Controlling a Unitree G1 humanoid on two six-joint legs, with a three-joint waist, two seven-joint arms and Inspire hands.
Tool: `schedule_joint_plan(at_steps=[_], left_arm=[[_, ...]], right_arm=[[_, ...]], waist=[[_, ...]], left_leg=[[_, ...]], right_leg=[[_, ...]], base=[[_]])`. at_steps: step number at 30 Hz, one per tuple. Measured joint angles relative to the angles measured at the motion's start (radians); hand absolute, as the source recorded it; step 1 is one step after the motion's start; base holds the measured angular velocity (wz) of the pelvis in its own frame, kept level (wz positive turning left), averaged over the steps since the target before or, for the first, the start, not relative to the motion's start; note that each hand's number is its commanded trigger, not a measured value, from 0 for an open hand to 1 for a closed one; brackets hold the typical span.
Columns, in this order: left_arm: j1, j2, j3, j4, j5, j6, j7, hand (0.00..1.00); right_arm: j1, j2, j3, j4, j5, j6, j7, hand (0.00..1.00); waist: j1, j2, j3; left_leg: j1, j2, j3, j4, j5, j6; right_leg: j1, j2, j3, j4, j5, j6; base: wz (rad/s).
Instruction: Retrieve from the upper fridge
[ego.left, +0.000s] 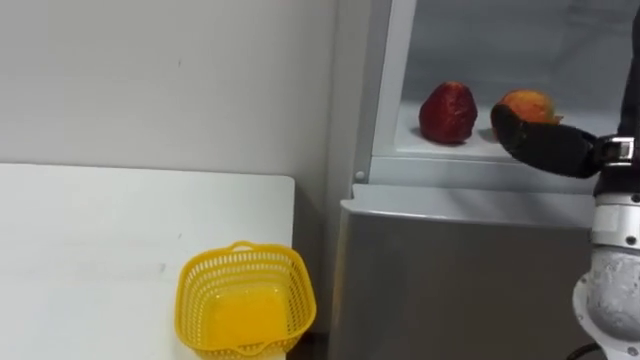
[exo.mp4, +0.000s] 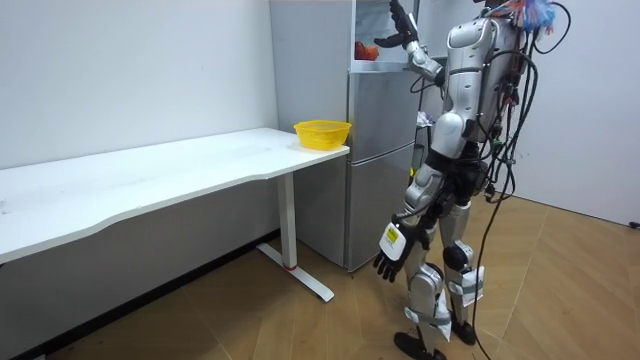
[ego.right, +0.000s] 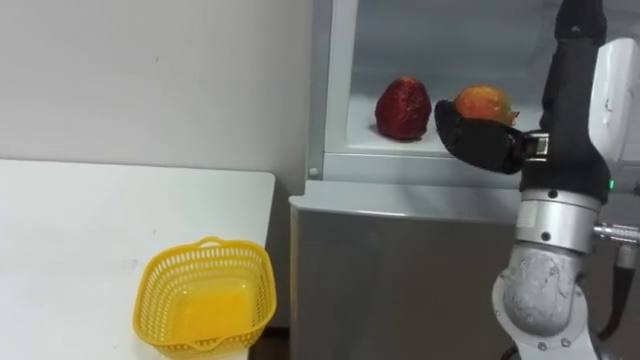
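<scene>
In the open upper fridge compartment a dark red fruit (ego.left: 448, 113) rests on the white shelf (ego.left: 440, 152). To its right lies an orange-yellow fruit (ego.left: 527, 103). My right hand (ego.left: 540, 142) is raised to shelf height directly in front of the orange fruit, hiding its lower part. Its fingers point up and are open, and its thumb stretches out to the left; I cannot tell whether it touches the fruit. In the room view my left hand (exo.mp4: 388, 262) hangs by my thigh with relaxed fingers. I stand facing the fridge (exo.mp4: 380, 160).
A yellow mesh basket (ego.left: 240, 252) with nothing in it sits at the near right corner of the white table (ego.left: 100, 230), just left of the fridge. The grey lower fridge door (ego.left: 450, 280) is shut below the shelf. A white wall stands behind the table.
</scene>
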Motion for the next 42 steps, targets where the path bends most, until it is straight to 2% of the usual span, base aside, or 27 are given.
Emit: schedule_joint_plan(at_steps=[6, 8, 10, 16, 22, 26, 30, 33, 37, 42], left_arm=[[0.001, 0.007, 0.004, -0.031, 0.006, 0.0, -0.002, 0.0], [0.003, 0.009, 0.005, -0.034, 0.009, 0.001, -0.003, 0.0], [0.003, 0.011, 0.005, -0.035, 0.009, 0.001, -0.004, 0.0], [0.003, 0.018, 0.013, -0.035, 0.009, 0.006, -0.006, 0.0], [0.003, 0.018, 0.013, -0.035, 0.009, 0.007, -0.011, 0.0], [0.007, 0.02, 0.016, -0.035, 0.012, 0.015, -0.021, 0.0], [0.009, 0.02, 0.018, -0.035, 0.013, 0.017, -0.031, 0.0], [0.009, 0.02, 0.038, -0.038, 0.013, 0.017, -0.032, 0.0], [0.026, 0.021, 0.043, -0.061, 0.013, 0.018, -0.051, 0.0], [0.04, 0.021, 0.052, -0.092, 0.014, 0.023, -0.071, 0.0]], right_arm=[[-0.047, -0.002, 0.002, 0.047, 0.065, 0.011, 0.046, 0.0], [-0.063, -0.007, 0.029, 0.067, 0.094, 0.022, 0.067, 0.0], [-0.064, -0.018, 0.045, 0.07, 0.118, 0.038, 0.087, 0.0], [-0.064, -0.021, 0.049, 0.071, 0.136, 0.052, 0.123, 0.0], [-0.064, -0.022, 0.049, 0.072, 0.136, 0.052, 0.143, 0.0], [-0.066, -0.025, 0.057, 0.126, 0.172, 0.052, 0.159, 0.0], [-0.066, -0.027, 0.061, 0.15, 0.171, 0.059, 0.183, 0.0], [-0.067, -0.046, 0.082, 0.157, 0.165, 0.059, 0.206, 0.0], [-0.111, -0.07, 0.095, 0.224, 0.155, 0.06, 0.212, 0.0], [-0.125, -0.097, 0.117, 0.23, 0.155, 0.06, 0.22, 0.0]], waist=[[0.019, -0.004, -0.0017], [0.02, -0.004, -0.0019], [0.02, -0.006, -0.0023], [0.032, -0.015, -0.0063], [0.044, -0.019, -0.0044], [0.046, -0.032, -0.0013], [0.049, -0.035, -0.001], [0.049, -0.035, -0.0008], [0.055, -0.035, -0.0009], [0.073, -0.035, -0.0013]], left_leg=[[-0.013, -0.002, -0.014, 0.008, 0.0, 0.0], [-0.013, -0.002, -0.015, 0.008, 0.0, 0.0], [-0.014, -0.002, -0.015, 0.008, 0.0, 0.0], [-0.008, -0.002, -0.018, 0.007, 0.0, 0.0], [-0.002, -0.002, -0.022, 0.007, 0.0, 0.0], [-0.002, -0.001, -0.024, 0.011, 0.0, 0.0], [-0.017, -0.002, -0.025, 0.021, 0.0, 0.0], [-0.03, -0.001, -0.027, 0.029, 0.0, 0.0], [-0.031, -0.001, -0.027, 0.029, 0.0, 0.0], [-0.031, -0.001, -0.03, 0.029, 0.0, 0.0]], right_leg=[[-0.001, -0.001, -0.005, -0.001, 0.0, 0.0], [-0.001, 0.0, -0.004, -0.001, 0.0, 0.0], [-0.002, 0.0, -0.004, -0.001, 0.0, 0.0], [0.0, 0.001, -0.002, -0.002, 0.0, 0.0], [0.006, 0.001, -0.002, -0.002, 0.0, 0.0], [0.016, 0.001, -0.006, -0.002, 0.0, 0.0], [0.005, 0.0, -0.006, -0.001, 0.0, -0.001], [-0.003, 0.001, -0.007, -0.001, 0.002, -0.003], [-0.003, 0.001, -0.007, 0.0, 0.003, -0.005], [-0.003, 0.001, -0.008, -0.001, 0.003, -0.005]], base=[[0.07], [0.0], [0.0], [0.0], [0.0], [0.02], [0.02], [0.0], [0.0], [0.0]])
